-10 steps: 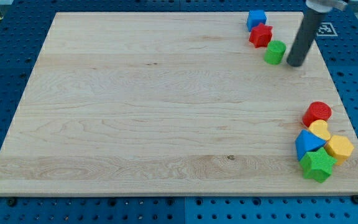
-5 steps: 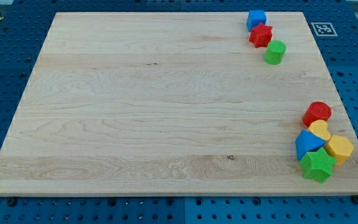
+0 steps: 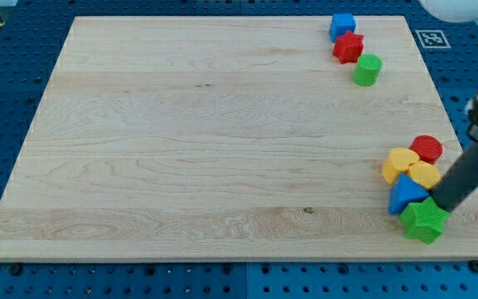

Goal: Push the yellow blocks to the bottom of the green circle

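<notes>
My tip (image 3: 443, 205) is sitting at the view's lower right of the bench (image 3: 181, 149), inside the crowded group of blocks there. There is no pincer on this arm, only the dark rod, so nothing is being held; it can only push.

Two yellow blocks are lying just to the view's left and a little above my tip. The yellow heart block (image 3: 400, 164) is the further one and the other yellow block (image 3: 425, 174) is nearer, almost touching the rod; its shape I cannot tell. The red cylinder (image 3: 426, 149) is standing just above them, the blue block (image 3: 407, 195) just below them, and the green star block (image 3: 424, 221) is at the foot of the rod.

The green circle (image 3: 367, 70) is waiting well apart, towards the view's top and slightly left, beside the red star block (image 3: 348, 47) and the blue cube (image 3: 342, 25).

So the yellow blocks are lying between my tip and the goal only partly: the push should go up and left, and I judge my tip needs to come more underneath them first.
</notes>
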Controlling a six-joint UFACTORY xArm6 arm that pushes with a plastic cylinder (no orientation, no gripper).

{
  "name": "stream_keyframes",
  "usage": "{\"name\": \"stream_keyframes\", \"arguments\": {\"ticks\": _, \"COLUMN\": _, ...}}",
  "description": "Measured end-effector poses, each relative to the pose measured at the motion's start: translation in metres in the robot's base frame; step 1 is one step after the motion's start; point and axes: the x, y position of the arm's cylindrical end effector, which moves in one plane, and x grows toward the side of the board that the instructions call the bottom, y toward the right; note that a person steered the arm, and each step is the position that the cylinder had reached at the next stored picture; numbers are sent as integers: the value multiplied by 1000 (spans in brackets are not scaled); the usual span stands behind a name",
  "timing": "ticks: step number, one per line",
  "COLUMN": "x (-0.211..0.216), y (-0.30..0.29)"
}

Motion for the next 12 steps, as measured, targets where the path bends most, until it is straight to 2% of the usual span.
{"name": "stream_keyframes", "arguments": {"ticks": 2, "x": -29, "y": -39}}
{"name": "stream_keyframes", "arguments": {"ticks": 4, "x": -17, "y": -17}}
{"name": "stream_keyframes", "arguments": {"ticks": 6, "x": -25, "y": -16}}
{"name": "stream_keyframes", "arguments": {"ticks": 9, "x": -56, "y": -17}}
{"name": "stream_keyframes", "arguments": {"ticks": 12, "x": -108, "y": -24}}
